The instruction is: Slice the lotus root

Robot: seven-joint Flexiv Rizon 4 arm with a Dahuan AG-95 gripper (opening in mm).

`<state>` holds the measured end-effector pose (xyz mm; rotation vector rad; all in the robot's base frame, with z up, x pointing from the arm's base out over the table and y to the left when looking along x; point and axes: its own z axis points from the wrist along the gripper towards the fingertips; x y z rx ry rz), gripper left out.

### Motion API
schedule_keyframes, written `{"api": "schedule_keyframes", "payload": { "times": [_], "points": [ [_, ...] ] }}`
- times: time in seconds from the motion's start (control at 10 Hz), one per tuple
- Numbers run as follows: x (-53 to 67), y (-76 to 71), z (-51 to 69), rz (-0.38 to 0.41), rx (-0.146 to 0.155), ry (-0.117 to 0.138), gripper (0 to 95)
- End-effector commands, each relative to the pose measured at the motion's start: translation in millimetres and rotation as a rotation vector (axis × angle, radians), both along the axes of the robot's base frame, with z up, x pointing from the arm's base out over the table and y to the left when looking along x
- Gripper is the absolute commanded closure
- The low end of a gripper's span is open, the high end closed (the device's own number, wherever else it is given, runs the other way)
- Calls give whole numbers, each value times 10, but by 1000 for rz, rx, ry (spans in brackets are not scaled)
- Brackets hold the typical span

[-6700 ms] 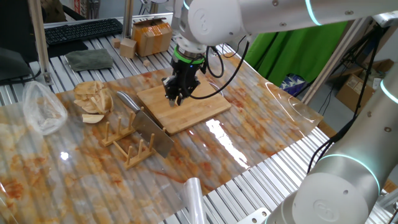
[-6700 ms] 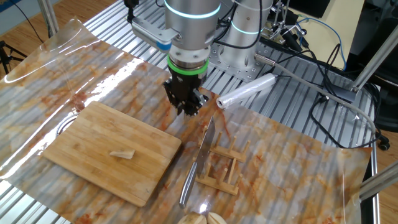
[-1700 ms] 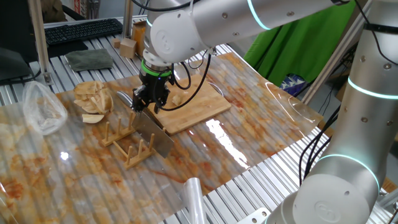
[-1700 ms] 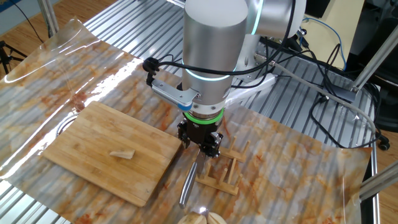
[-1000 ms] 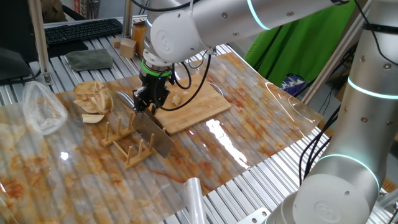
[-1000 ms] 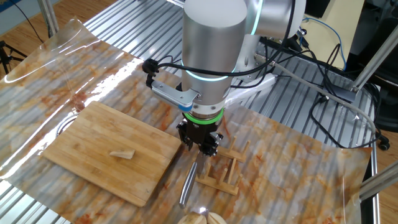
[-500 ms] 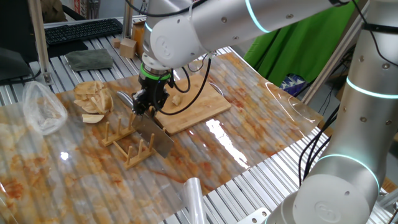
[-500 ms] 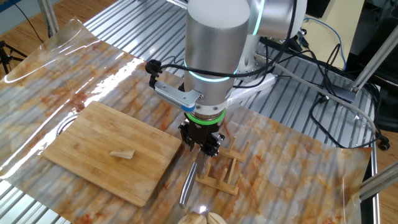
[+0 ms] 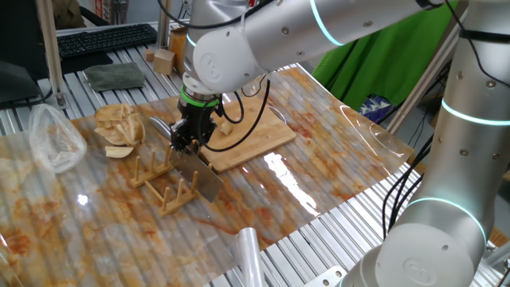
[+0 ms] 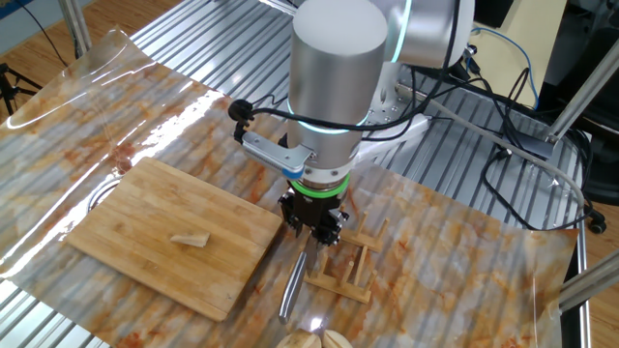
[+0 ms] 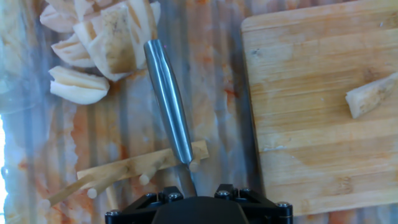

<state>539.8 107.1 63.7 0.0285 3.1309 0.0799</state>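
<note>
The tool [image 10: 311, 229] hangs low over the knife [image 11: 168, 102], right where the steel handle meets the blade on the wooden rack [image 10: 343, 266]; its fingers are partly spread. The root [image 11: 371, 94] lies on the board [image 10: 145, 222], at 3 o'clock in the hand view, well apart from the tool. A heap of slices [image 9: 118, 127] sits on the desk [image 10: 464, 251] beyond the handle's end.
</note>
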Motion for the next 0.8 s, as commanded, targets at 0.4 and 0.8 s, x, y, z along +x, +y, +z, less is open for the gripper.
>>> {"api": "schedule_keyframes", "payload": {
  "times": [0.4,0.8],
  "points": [
    [30,-10,-79,41,2,-2,570],
    [64,-30,-149,70,0,-2,570]
  ]
}}
